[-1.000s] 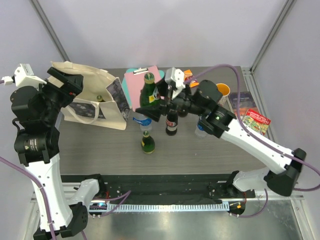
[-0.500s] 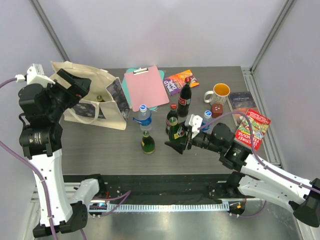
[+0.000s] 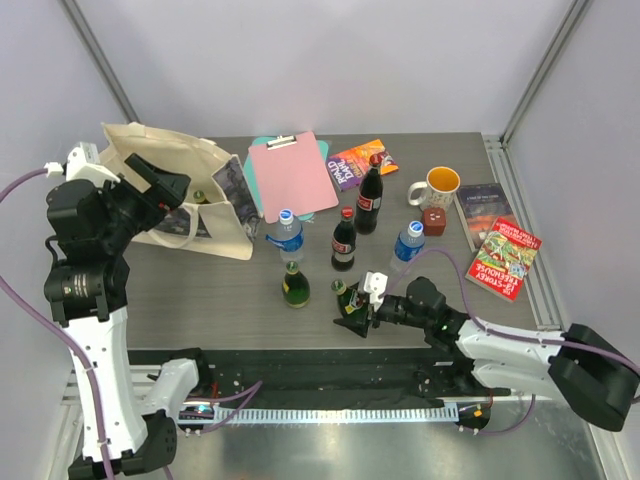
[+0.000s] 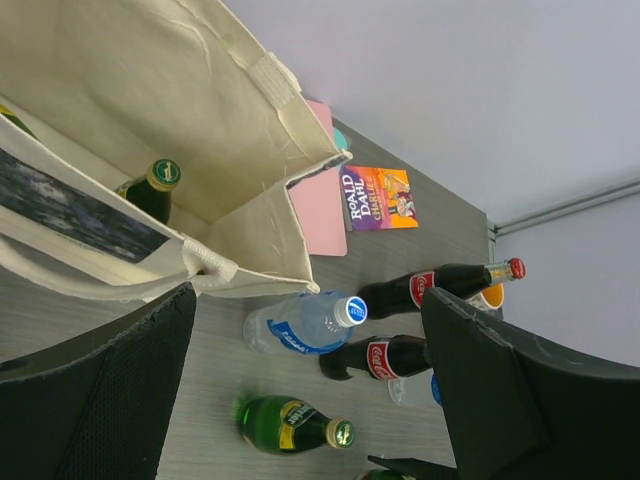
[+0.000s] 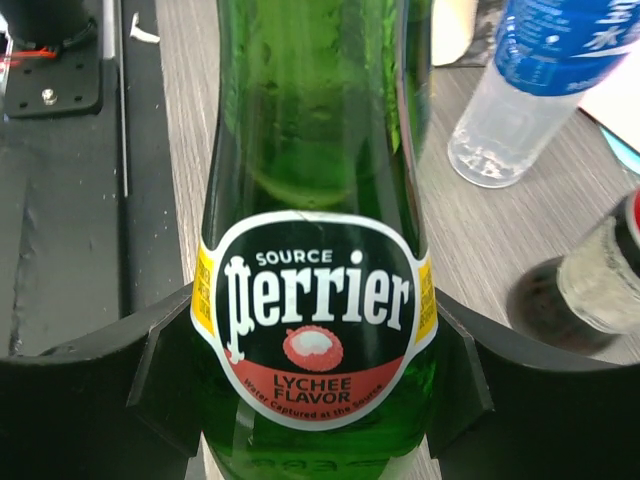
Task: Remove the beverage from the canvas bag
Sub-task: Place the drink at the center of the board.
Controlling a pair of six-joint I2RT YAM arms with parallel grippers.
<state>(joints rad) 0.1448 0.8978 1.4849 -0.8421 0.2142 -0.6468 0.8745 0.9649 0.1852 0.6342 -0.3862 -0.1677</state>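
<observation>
The canvas bag (image 3: 150,148) lies at the table's far left with its mouth open; it also shows in the left wrist view (image 4: 170,90). A green bottle (image 4: 150,190) stands inside it, and its cap shows from above (image 3: 200,197). My left gripper (image 3: 165,185) is open and empty, and it hovers over the bag's mouth (image 4: 308,300). My right gripper (image 3: 352,316) is shut on a green Perrier bottle (image 5: 315,300), held upright low near the table's front edge (image 3: 340,292).
On the table stand another green bottle (image 3: 294,286), two water bottles (image 3: 287,236) (image 3: 407,243) and two cola bottles (image 3: 344,241) (image 3: 370,200). A pink clipboard (image 3: 290,175), a paperback (image 3: 357,162), a mug (image 3: 438,185) and books (image 3: 505,260) lie behind and to the right.
My right arm has carried the Perrier bottle from above the table's middle down to the front edge. My left gripper has shifted a little right over the bag.
</observation>
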